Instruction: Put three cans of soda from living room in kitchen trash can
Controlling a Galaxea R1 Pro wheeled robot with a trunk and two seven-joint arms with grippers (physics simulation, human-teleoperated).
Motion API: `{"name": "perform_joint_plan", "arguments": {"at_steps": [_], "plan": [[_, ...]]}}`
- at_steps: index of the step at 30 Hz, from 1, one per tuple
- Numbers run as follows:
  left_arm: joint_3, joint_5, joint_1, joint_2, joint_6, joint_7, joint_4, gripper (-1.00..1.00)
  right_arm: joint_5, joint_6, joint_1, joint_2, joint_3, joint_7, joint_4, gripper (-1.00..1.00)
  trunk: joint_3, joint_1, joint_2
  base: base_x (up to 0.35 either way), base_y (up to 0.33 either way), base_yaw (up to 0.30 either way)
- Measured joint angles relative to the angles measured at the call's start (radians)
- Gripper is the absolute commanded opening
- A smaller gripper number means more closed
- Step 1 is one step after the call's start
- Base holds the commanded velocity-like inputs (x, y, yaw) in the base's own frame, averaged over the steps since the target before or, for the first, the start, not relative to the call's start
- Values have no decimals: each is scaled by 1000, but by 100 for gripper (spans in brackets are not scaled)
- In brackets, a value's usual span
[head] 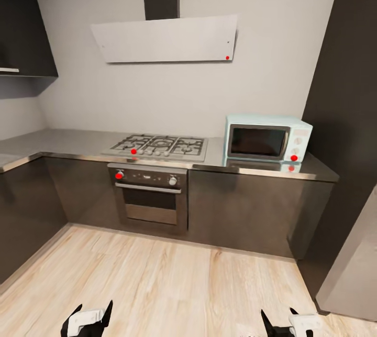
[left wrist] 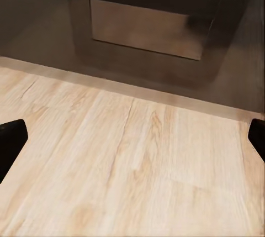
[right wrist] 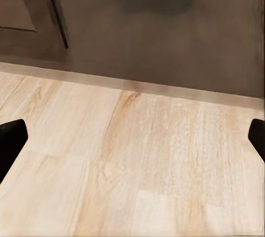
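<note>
I face the kitchen, with dark cabinets (head: 246,206) under a steel worktop (head: 68,142). The cans of soda and the tash can are out of view. My left gripper (head: 93,313) sits low at the near edge of the head view, open and empty. My right gripper (head: 281,320) is at the same height, also open and empty. In the left wrist view the left gripper (left wrist: 132,137) hangs over bare wood floor in front of the oven door (left wrist: 149,27). In the right wrist view the right gripper (right wrist: 132,137) hangs over floor before a cabinet front (right wrist: 165,32).
A gas hob (head: 159,146) sits over a built-in oven (head: 151,198). A pale blue microwave (head: 267,138) stands to its right and a hood (head: 165,38) hangs above. Tall dark cabinet (head: 345,117) and a grey steel panel (head: 356,264) close the right side. Light wood floor (head: 157,279) stretches ahead.
</note>
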Motion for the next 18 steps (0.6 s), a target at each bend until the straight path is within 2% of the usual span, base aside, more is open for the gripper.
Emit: {"name": "perform_joint_plan", "arguments": {"at_steps": [18], "plan": [[-3, 3, 0, 0, -1, -1, 52, 100, 1, 0, 0, -1, 0, 1, 11, 100, 7, 0, 0, 5, 1, -246]]}}
